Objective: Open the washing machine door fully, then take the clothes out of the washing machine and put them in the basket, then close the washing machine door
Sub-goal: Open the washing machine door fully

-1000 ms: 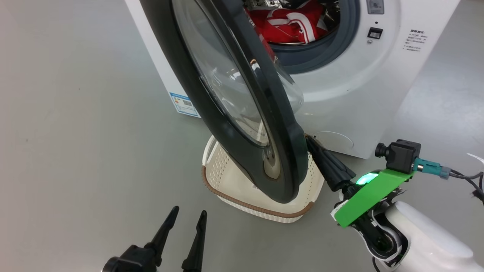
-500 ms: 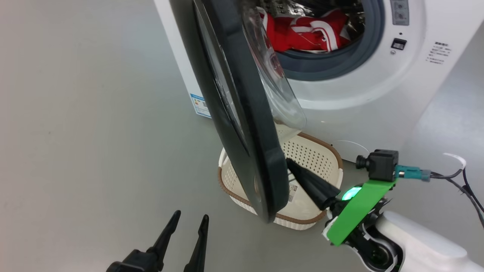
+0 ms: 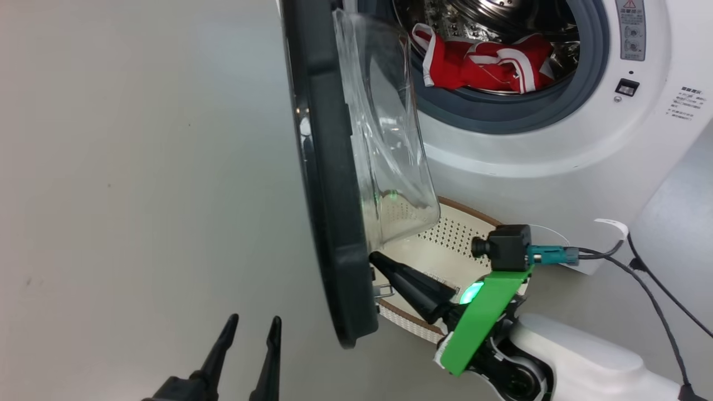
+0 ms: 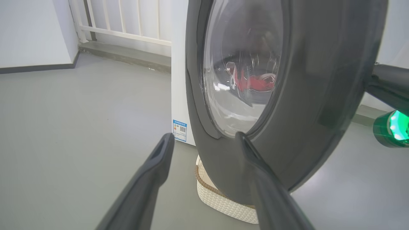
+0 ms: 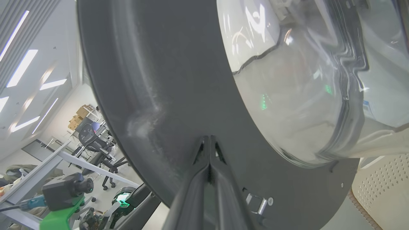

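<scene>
**Door half swung, red garment waiting in the drum**

At the near left, the left gripper (image 3: 254,319) hangs over bare grey floor with its two long dark fingers spread wide, holding nothing, just short of the door's outer face.

To its right, the large round washing machine door (image 3: 328,195), with a glossy black rim and bulging clear glass window, stands edge-on, about square to the machine's front. I judge it not yet fully open. It looks stiff, hinged and fairly heavy, and the gloss looks slippery, so pushing should work better than pinching. The place to push is the rim's inner face near the free edge, clear of the glass.

The right gripper (image 3: 376,257) is already there, its fingers pressed together into one point against that inner rim, just above the small metal latch hook (image 5: 257,203).

Just right of the door, the cream perforated plastic basket (image 3: 445,236) with a brown woven-look rim sits on the floor before the big white front-loading washing machine (image 3: 557,167).

Far right, the bright red clothes (image 3: 484,61) with white stripes lie crumpled in the steel drum's mouth. They look soft, light and limp. Pinch a raised fold.
</scene>
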Motion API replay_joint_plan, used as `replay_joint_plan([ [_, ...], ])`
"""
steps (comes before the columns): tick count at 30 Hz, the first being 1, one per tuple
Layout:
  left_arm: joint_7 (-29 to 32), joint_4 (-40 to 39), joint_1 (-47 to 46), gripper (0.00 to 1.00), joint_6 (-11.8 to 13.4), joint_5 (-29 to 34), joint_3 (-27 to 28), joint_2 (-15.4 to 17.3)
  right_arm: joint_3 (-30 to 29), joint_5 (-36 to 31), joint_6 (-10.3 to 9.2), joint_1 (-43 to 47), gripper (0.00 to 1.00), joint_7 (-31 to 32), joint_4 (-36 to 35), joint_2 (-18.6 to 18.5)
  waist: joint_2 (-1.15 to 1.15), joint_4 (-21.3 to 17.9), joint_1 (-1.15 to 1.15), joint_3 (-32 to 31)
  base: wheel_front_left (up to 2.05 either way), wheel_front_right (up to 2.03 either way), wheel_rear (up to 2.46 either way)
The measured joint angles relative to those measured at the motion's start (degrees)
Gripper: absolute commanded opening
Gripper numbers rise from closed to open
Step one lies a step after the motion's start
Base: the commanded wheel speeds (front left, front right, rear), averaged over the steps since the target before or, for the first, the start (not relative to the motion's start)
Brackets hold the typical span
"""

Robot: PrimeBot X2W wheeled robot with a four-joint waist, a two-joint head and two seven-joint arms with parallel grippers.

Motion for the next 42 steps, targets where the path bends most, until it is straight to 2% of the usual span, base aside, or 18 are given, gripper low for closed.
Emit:
replay_joint_plan([
  [12,0.0,-2.86,1.44,1.0,2.05,-1.09,1.96,0.01,5.53,1.96,0.0,-5.4,0.0,-0.3,2.5,3.77,0.0,0.91,0.0,0.81,0.0,0.0,0.0],
  [23,0.0,-3.37,2.27,1.0,2.82,-1.57,2.46,0.01,7.49,3.38,0.0,-8.28,0.0,-0.68,4.44,7.13,0.0,1.21,0.0,1.05,0.0,0.0,0.0],
  [34,0.0,-3.54,2.27,1.0,2.88,-1.55,2.82,0.01,8.04,3.55,0.0,-8.28,0.0,-1.16,5.05,7.46,0.0,1.06,0.0,0.62,0.0,0.0,0.0],
  [40,0.0,-2.76,2.24,1.0,2.09,-1.34,3.15,0.01,6.3,2.64,0.01,-7.89,0.0,-1.16,6.19,6.93,0.0,0.75,0.0,0.04,0.0,0.0,0.0],
  [42,0.0,-2.27,2.22,1.0,1.71,-0.89,3.25,0.01,5.3,2.07,0.01,-7.66,0.14,-1.16,6.76,6.25,0.0,0.64,0.0,-0.2,0.0,0.0,0.0],
])
